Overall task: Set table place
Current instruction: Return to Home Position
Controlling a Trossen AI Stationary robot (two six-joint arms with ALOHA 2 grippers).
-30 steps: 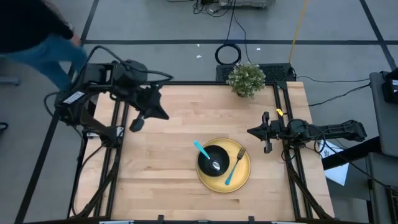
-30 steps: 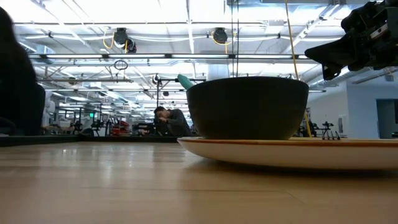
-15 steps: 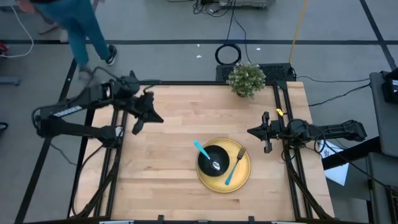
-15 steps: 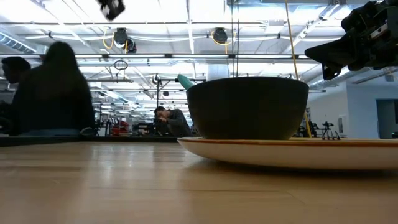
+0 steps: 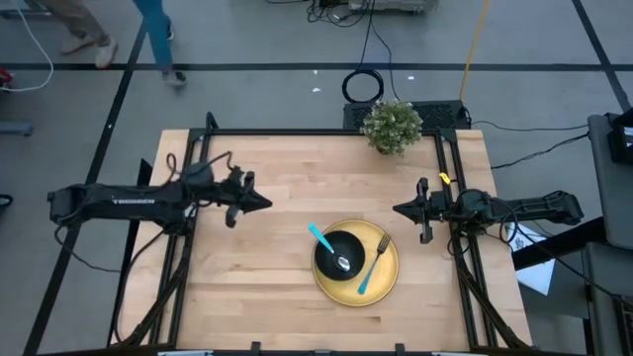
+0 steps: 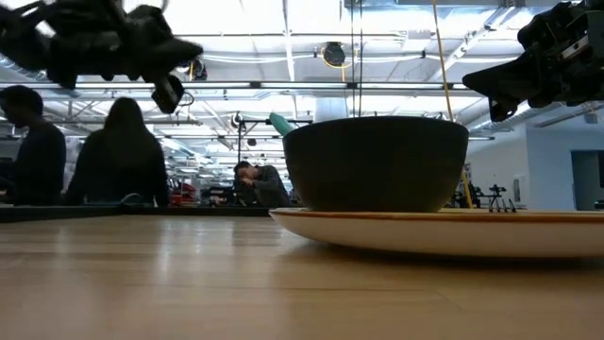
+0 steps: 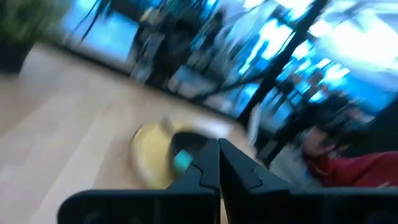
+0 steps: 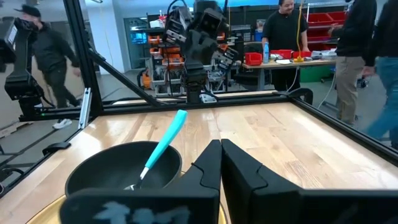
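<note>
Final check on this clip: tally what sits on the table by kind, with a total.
yellow plate: 1
black bowl: 1
fork: 1
spoon: 1
potted plant: 1
Total: 5

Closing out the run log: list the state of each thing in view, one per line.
yellow plate: flat on the table, occupied
black bowl: upright on the plate
spoon: resting in the bowl, handle sticking out
fork: lying on the plate beside the bowl
left hand: shut, empty
right hand: shut, empty
potted plant: upright
</note>
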